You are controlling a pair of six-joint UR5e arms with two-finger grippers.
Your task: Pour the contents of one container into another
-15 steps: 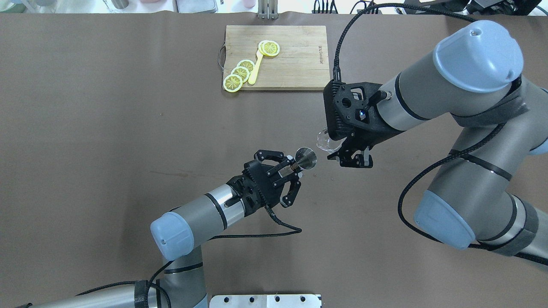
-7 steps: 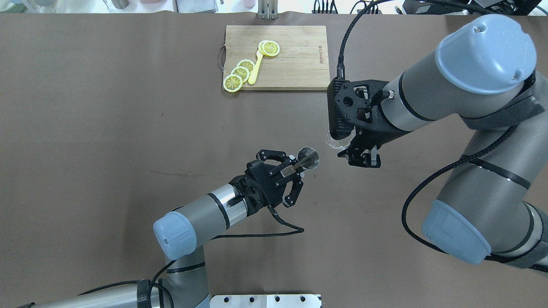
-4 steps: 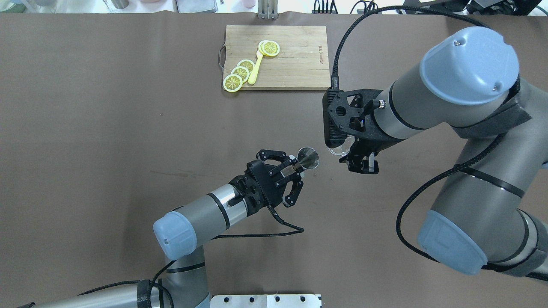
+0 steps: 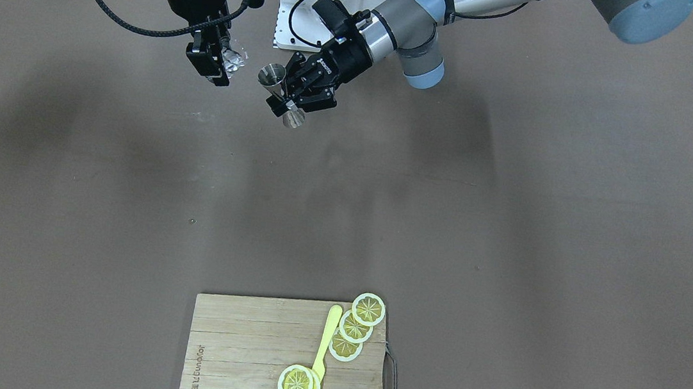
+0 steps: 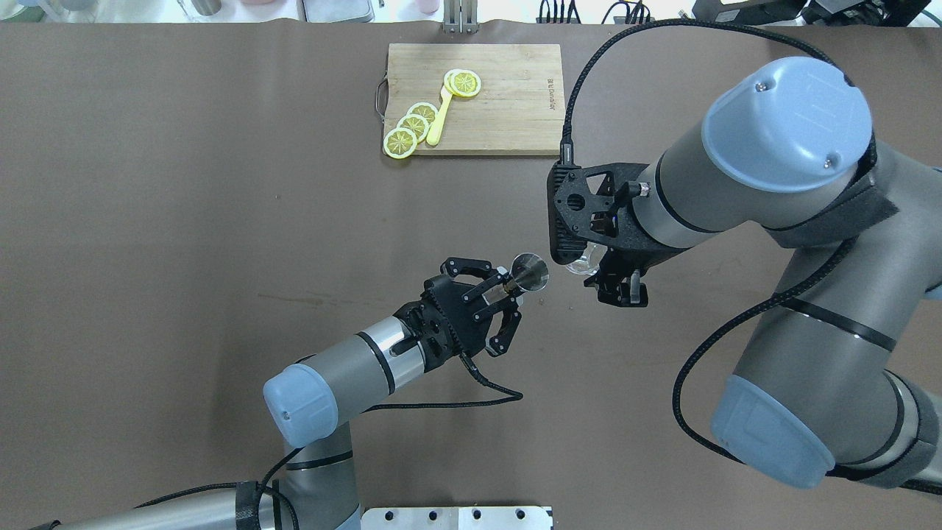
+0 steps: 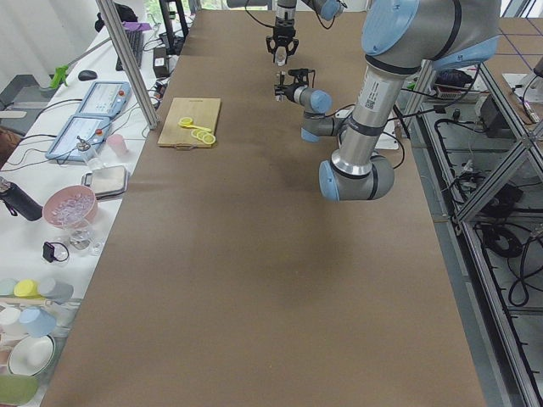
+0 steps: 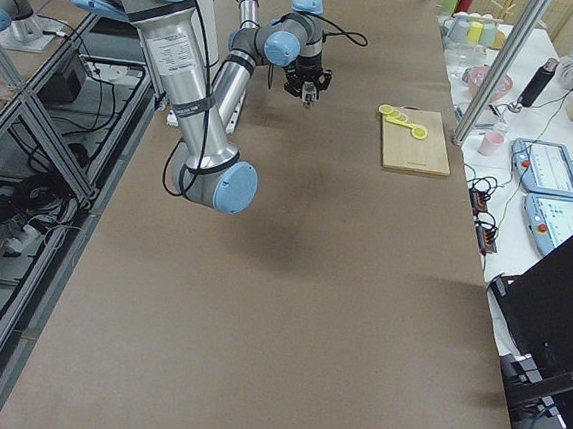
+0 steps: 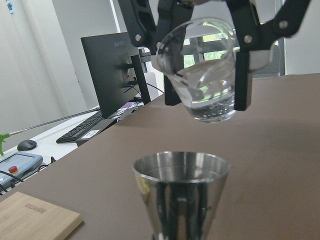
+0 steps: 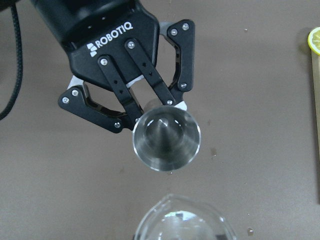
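My left gripper (image 5: 509, 284) is shut on the narrow waist of the shiny steel jigger (image 5: 530, 271), which it holds upright above the table with one open cone facing up (image 9: 166, 138). To the jigger's right, my right gripper (image 5: 603, 276) is shut on the small clear glass cup (image 5: 580, 261). In the left wrist view the cup (image 8: 205, 75) hangs slightly tilted, higher than the jigger's rim (image 8: 181, 192) and just beyond it, with something clear inside. The front view shows a small gap between cup (image 4: 232, 59) and jigger (image 4: 280, 88).
A wooden cutting board (image 5: 508, 103) lies at the far middle of the table, with lemon slices (image 5: 412, 125) and a yellow spoon (image 5: 439, 121) on it. The left arm's black cable (image 5: 441, 403) trails over the table near its wrist. Brown tabletop spreads to both sides.
The right gripper drew the cup a little away to the right, then brought it down the view. The left gripper has held the jigger nearly still.
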